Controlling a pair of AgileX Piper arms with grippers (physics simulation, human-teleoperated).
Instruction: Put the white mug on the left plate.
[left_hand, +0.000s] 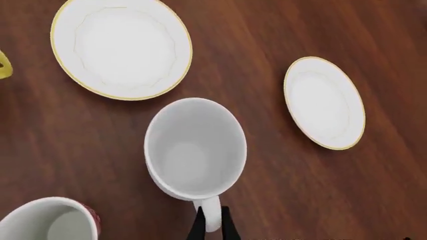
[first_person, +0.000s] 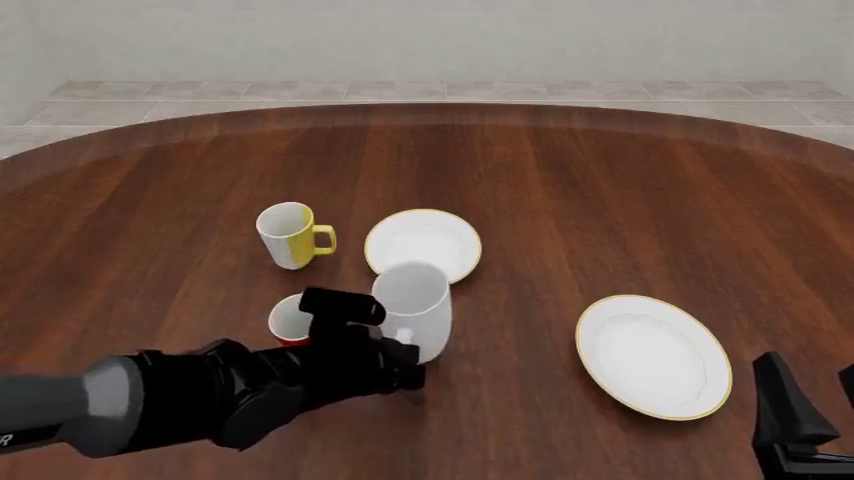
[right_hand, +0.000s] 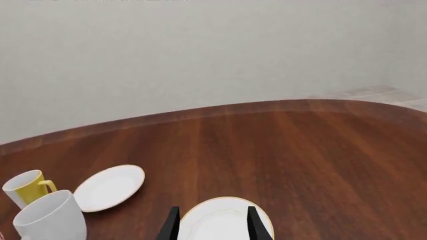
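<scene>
Two plates and three mugs sit on the brown wooden counter (first_person: 561, 180). The white mug (first_person: 412, 308) stands upright near the middle of the front view, its open mouth up and its handle turned toward the near edge. The left gripper (left_hand: 212, 226) has its dark jaws pinching that handle, one finger on each side of it, as the left wrist view shows plainly. In the front view the bulky black left arm (first_person: 200, 395) comes in from eight o'clock and ends right at the mug. The left plate (first_person: 423, 245) lies flat just beyond the mug, at twelve o'clock from it; the mug's rim overlaps the plate's near edge in the front view, but the wrist view shows bare counter between the two, so the mug is not on it. The yellow mug (first_person: 292, 234) stands at ten o'clock from the white mug, its yellow handle pointing toward the plate. The red mug (first_person: 290, 321) sits at nine o'clock from the white mug, partly hidden by the arm. The right plate (first_person: 654, 356), gold-rimmed, lies well apart at four o'clock. The right gripper (right_hand: 212, 222) hangs to the right of that plate, jaws spread wide with nothing between them.
</scene>
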